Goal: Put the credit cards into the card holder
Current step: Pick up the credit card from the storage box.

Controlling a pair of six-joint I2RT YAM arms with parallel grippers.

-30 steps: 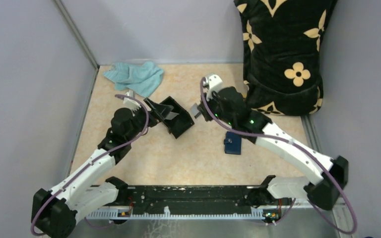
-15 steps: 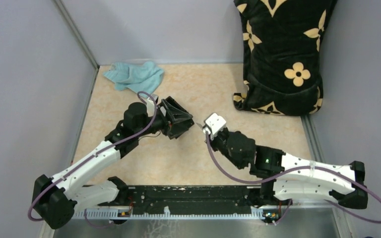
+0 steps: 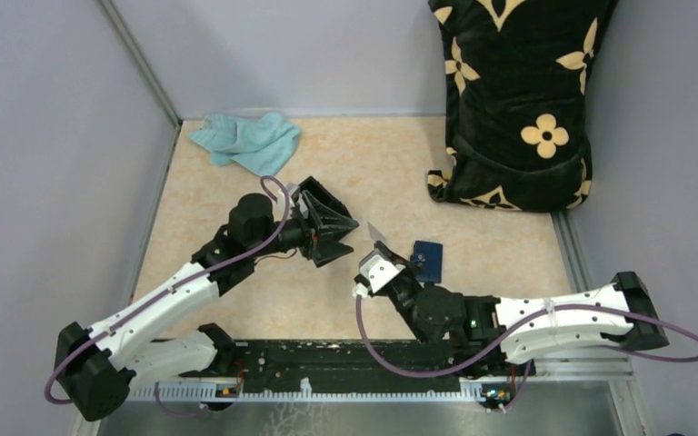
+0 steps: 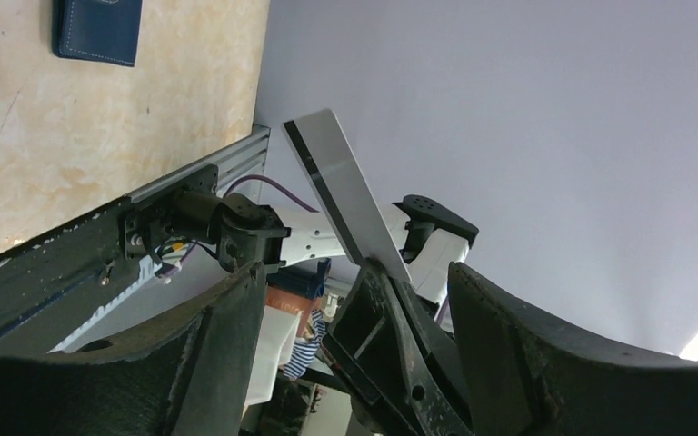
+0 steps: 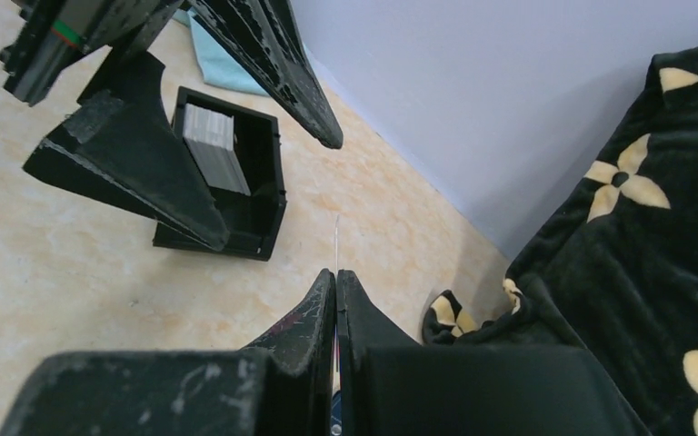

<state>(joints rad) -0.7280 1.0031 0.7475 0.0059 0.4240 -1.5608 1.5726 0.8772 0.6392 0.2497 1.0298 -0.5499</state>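
Observation:
My right gripper (image 5: 336, 274) is shut on one pale credit card (image 5: 337, 238), seen edge-on in its wrist view and as a grey sliver (image 3: 377, 232) from above. In the left wrist view that card (image 4: 341, 186) sticks up from the right fingers, which sit in the gap of my open left gripper (image 4: 356, 272). More pale cards (image 5: 214, 143) stand in a black box (image 5: 259, 213) beneath the left fingers (image 5: 136, 173). The navy card holder (image 3: 427, 261) lies flat to the right of the right gripper (image 3: 379, 247), also in the left wrist view (image 4: 98, 32).
A teal cloth (image 3: 247, 141) lies at the back left. A black pillow with yellow flowers (image 3: 518, 100) leans at the back right. Grey walls close both sides, and the black rail (image 3: 354, 359) runs along the near edge.
The right arm drew back from the box toward the near edge with the card, uncovering the card holder. The left gripper turned over the box to face it, jaws narrowing slightly.

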